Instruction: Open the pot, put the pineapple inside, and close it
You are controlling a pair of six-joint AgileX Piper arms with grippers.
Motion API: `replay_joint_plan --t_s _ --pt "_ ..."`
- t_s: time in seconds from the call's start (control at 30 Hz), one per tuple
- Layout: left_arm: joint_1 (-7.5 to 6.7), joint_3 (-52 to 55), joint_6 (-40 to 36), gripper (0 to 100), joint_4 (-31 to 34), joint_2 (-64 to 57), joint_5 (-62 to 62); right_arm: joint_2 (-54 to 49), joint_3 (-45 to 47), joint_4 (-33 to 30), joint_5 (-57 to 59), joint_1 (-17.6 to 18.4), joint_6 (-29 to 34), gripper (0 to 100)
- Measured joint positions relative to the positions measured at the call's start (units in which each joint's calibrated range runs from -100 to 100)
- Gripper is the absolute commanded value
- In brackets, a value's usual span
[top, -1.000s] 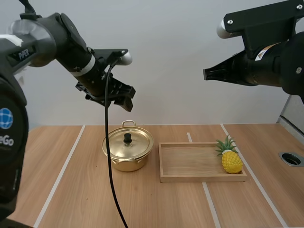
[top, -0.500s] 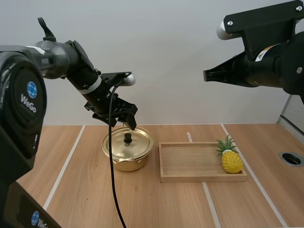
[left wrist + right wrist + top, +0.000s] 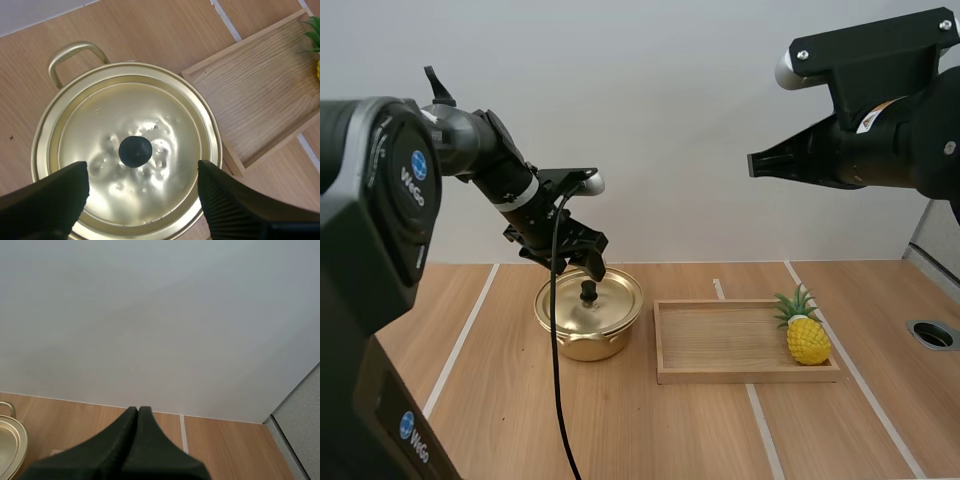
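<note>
Left gripper (image 3: 142, 172) first: we hold it just above the pot (image 3: 582, 338), fingers spread wide, one on each side of the black knob (image 3: 135, 151) and clear of it, with nothing between them. The pot is golden and shiny, and sits on the wooden table (image 3: 470, 400) left of the middle. Its lid (image 3: 105, 120) is on, dimpled around the knob, and a loop handle (image 3: 75, 52) sticks out at the far rim. Just beside the pot to the right lies the shallow wooden tray (image 3: 720, 340). The pineapple (image 3: 808, 340) stands upright at the tray's right end, small and yellow with a green leafy crown, well apart from the pot. Farther right, our right gripper (image 3: 755, 160) hangs high over the tray, its fingers pressed together into one dark wedge, gripping nothing.

Against a second ago, our left arm has come down: the gripper was well above the pot and is now close over the lid, framing the knob. The right arm, pot, tray and pineapple have not moved.
</note>
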Motion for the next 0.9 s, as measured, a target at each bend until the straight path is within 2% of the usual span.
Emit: replay_joint_plan --t_s 0.9 --pt "0.00 0.0 4.3 100 -2.1 8.2 -4.4 0.0 0.0 1.3 1.0 0.0 0.0 0"
